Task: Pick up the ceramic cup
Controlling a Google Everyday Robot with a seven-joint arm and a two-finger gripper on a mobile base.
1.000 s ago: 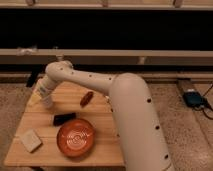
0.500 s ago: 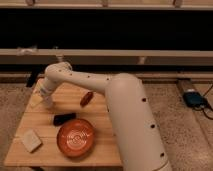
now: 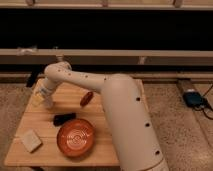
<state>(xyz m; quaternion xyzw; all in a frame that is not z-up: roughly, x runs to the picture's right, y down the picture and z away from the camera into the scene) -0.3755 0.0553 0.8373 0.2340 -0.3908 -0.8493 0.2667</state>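
ceramic cup (image 3: 37,98) at worktop (image 3: 45,127) 10 o'clock edge | gripper (image 3: 46,101) just beside it, spread or pinching: cannot tell | likely light, rigid, slick, chips if dropped | take across side wall, mid-height

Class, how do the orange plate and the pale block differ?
The plate is round, orange and ringed; the block is rectangular, pale and plain. The plate is far larger than the block. Both lie flat near the table's front. The gripper is at the back left.
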